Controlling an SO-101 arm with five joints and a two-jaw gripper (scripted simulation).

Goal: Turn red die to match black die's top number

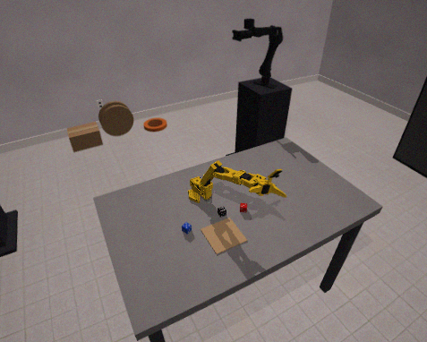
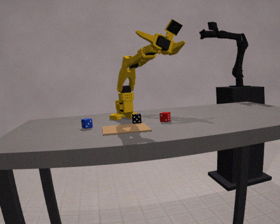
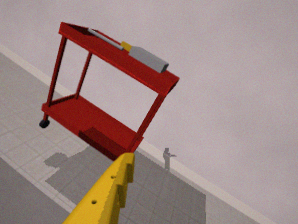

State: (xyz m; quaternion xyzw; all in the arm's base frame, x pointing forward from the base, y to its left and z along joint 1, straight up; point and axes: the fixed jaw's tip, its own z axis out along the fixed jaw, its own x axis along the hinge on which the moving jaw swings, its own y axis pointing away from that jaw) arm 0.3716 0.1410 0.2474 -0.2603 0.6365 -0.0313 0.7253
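The red die (image 1: 243,207) lies on the grey table, off the mat, to the right of the black die (image 1: 221,210). The tan mat (image 1: 224,235) lies flat just in front of the black die, with no die on it. In the exterior view the red die (image 2: 165,116), the black die (image 2: 136,118) and the mat (image 2: 126,128) show in the same layout. My gripper (image 1: 281,183) is open and empty, raised high above the table to the right of the base, also seen in the exterior view (image 2: 161,36). The wrist view shows only one yellow finger (image 3: 107,195) and no dice.
A blue die (image 1: 186,227) lies on the table left of the mat, also in the exterior view (image 2: 87,123). The arm's base (image 1: 200,190) stands behind the dice. A black arm on a pedestal (image 1: 262,112) stands beyond the table. A red cart (image 3: 105,95) shows in the wrist view.
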